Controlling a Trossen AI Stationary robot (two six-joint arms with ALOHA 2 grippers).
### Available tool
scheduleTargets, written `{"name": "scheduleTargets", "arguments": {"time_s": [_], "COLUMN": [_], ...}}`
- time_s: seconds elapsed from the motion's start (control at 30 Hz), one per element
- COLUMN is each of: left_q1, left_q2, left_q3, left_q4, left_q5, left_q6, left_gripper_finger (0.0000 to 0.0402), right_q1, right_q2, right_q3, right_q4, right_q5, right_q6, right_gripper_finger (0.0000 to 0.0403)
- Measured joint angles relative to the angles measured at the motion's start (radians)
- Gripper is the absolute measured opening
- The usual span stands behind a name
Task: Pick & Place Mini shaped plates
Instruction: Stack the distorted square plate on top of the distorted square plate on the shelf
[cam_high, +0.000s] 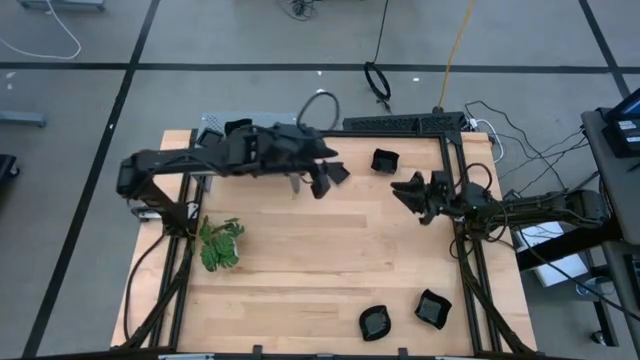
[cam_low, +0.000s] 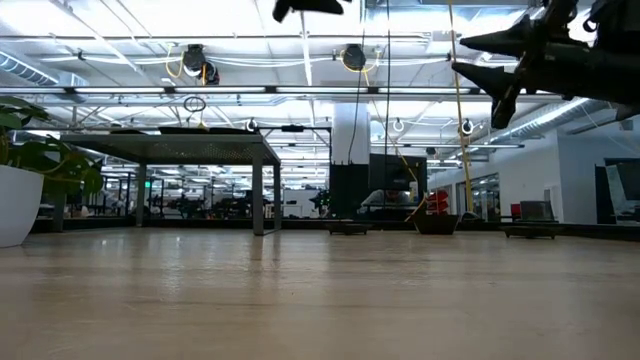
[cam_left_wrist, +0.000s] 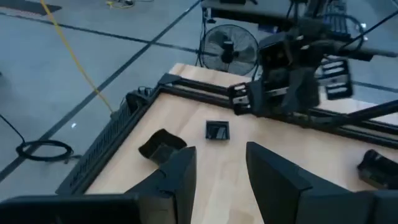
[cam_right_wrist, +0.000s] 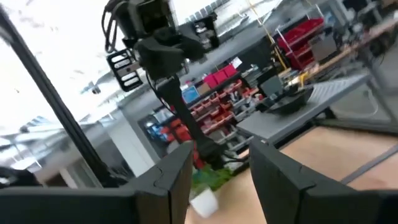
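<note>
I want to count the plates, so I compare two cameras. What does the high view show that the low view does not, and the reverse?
Only the high view shows the green plant in full, four black mini plates on the table: two toward the far edge, two at the near edge, and both arms whole, the left gripper and right gripper raised with fingers apart. Only the low view shows the room behind and the metal shelf from the side. Both share the table surface, the arms and the plant.
</note>
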Motion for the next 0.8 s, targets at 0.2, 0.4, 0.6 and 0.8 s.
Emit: {"name": "scheduleTargets", "arguments": {"time_s": [0.2, 0.4, 0.6, 0.8], "left_q1": [-0.006, -0.020, -0.034, -0.035], "left_q2": [-0.074, -0.125, -0.141, -0.142], "left_q3": [0.000, 0.000, 0.000, 0.000], "left_q4": [-0.013, -0.019, -0.021, -0.022], "left_q5": [0.001, 0.001, 0.003, 0.004], "left_q6": [-0.002, -0.002, -0.002, 0.001], "left_gripper_finger": [0.0145, 0.0145, 0.0145, 0.0145], "right_q1": [-0.002, -0.033, -0.116, -0.205], "right_q2": [0.000, 0.005, 0.031, 0.147], "right_q3": [0.003, 0.128, 0.389, 0.529], "right_q4": [0.016, -0.266, -0.980, -1.326], "right_q5": [0.171, 0.174, 0.182, 0.183], "right_q6": [0.056, -0.086, -0.268, -0.474], "right_gripper_finger": [0.0146, 0.0146, 0.0146, 0.0149]}}
